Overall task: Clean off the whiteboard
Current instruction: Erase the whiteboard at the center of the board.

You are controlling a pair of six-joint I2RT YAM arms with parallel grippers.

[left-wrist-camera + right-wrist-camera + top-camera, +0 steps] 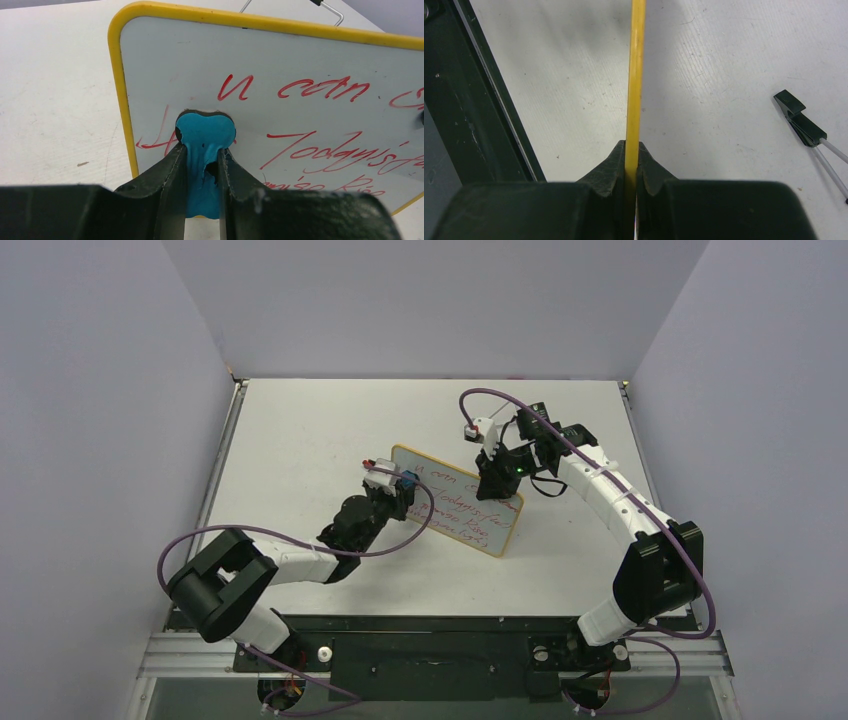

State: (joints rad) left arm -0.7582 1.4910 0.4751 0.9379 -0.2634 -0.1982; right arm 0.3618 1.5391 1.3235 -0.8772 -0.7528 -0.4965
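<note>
While right gripper [631, 146] pinches whiteboard [300, 65] (yellow rim, red script), left gripper [202, 152] clamps eraser [206, 127].

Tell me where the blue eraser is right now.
In the left wrist view the blue eraser sits clamped in the left gripper, against the whiteboard face near its left yellow edge, beside the red writing.
</note>
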